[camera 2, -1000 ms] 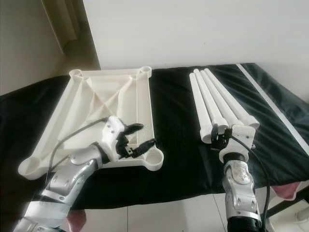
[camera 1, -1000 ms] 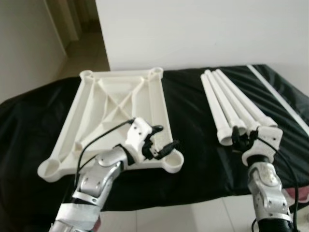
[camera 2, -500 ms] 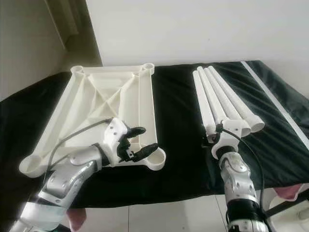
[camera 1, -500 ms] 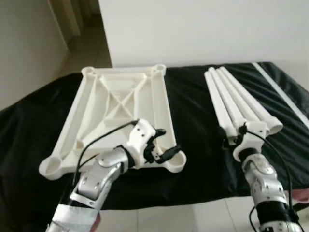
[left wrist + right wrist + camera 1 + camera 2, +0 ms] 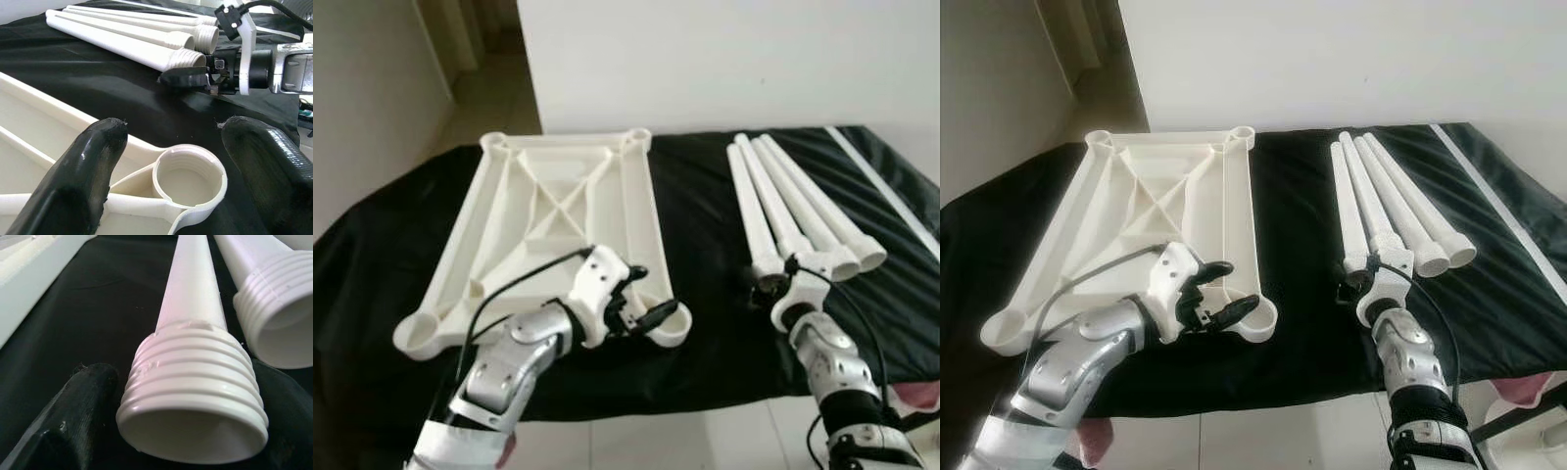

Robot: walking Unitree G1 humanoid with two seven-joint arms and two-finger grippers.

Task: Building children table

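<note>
Cream-white table top (image 5: 558,211) at left, ribbed with crossing struts. Four plain white legs (image 5: 798,206) at right, on a black cloth (image 5: 705,215). Silver arms, black fingers (image 5: 83,181). Possibly pink fabric (image 5: 922,397) at near right.

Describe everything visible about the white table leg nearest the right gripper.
The white plastic table leg is a long smooth tube that widens into a ribbed, threaded open collar at its near end. It lies flat on the black cloth, leftmost of four legs lying side by side, its collar pointing toward the robot. The right gripper sits at that collar, one black finger beside the threads; whether it presses on them is unclear.
</note>
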